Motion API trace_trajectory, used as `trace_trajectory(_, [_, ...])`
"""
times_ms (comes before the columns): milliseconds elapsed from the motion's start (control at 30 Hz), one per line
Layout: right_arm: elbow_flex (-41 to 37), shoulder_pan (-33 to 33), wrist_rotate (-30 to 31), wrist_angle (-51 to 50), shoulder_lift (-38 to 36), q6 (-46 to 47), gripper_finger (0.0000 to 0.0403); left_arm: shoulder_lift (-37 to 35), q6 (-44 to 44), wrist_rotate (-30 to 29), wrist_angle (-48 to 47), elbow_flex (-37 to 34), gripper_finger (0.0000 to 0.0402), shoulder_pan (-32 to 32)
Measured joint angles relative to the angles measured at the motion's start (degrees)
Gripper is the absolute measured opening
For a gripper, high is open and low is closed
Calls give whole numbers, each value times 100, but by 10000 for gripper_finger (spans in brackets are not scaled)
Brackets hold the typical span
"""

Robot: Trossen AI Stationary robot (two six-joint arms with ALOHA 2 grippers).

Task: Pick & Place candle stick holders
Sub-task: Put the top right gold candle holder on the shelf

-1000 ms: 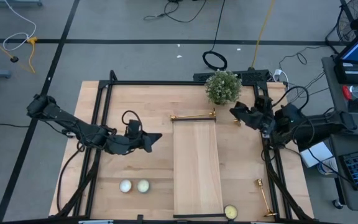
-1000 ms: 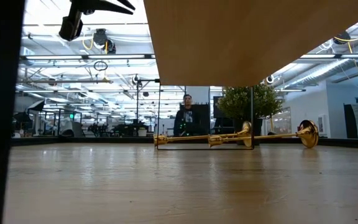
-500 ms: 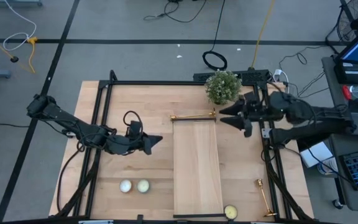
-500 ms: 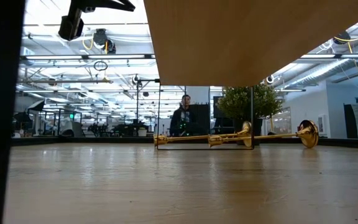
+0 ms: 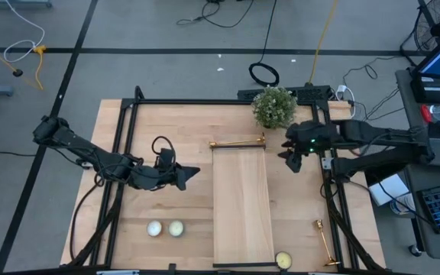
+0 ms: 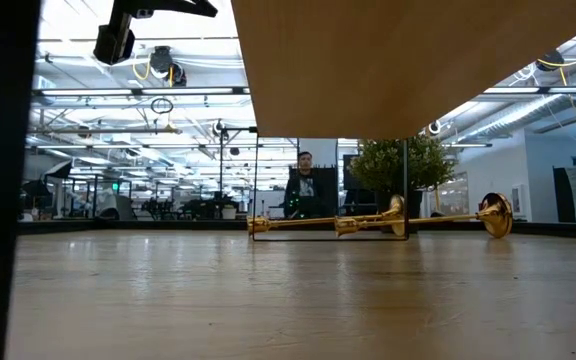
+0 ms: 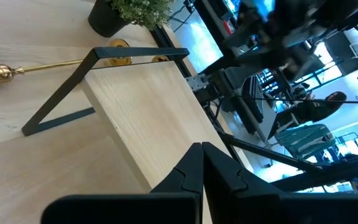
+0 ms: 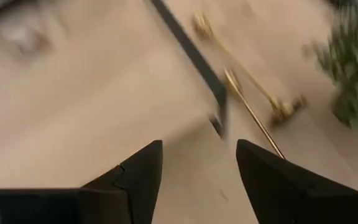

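Note:
One gold candle stick holder [image 5: 239, 143] lies on its side along the far edge of a raised wooden board [image 5: 243, 202]. A second one [image 8: 260, 121] lies just to its right, and my right gripper [image 5: 289, 159] hangs open above it, slanting down. A third holder [image 5: 325, 243] lies at the table's near right. In the low view two holders [image 6: 328, 223] [image 6: 448, 217] rest flat at the far side. My left gripper [image 5: 195, 171] hovers shut, left of the board, with nothing in it.
A small potted plant [image 5: 273, 107] stands just beyond the board's far end. Two round pale candles [image 5: 165, 228] sit at the near left, and another [image 5: 283, 260] by the board's near end. A black frame [image 5: 128, 153] rims the table. A person [image 6: 305, 190] stands in the room behind.
My right gripper has come down near the board's far right corner and tipped from roughly level to slanting down over the candle stick holder lying there. Its fingers stay open. The holders have not moved.

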Motion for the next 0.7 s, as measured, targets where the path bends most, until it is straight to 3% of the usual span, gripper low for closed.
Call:
trace_trajectory(167, [-4,-1,12,-731,373,-486,203,0,-40,47,0,0,22,-44])
trace_trajectory(400, [-8,-52,342,-738,773,-1323,203,0,-75,68,0,0,17,-72])
trace_trajectory(533, [-22,-310,137,-738,1090,-1617,203,0,-58,104,0,0,4,-74])
trace_trajectory(700, [-26,-610,-10,-506,1481,-2062,203,0,-38,105,0,0,21,-74])
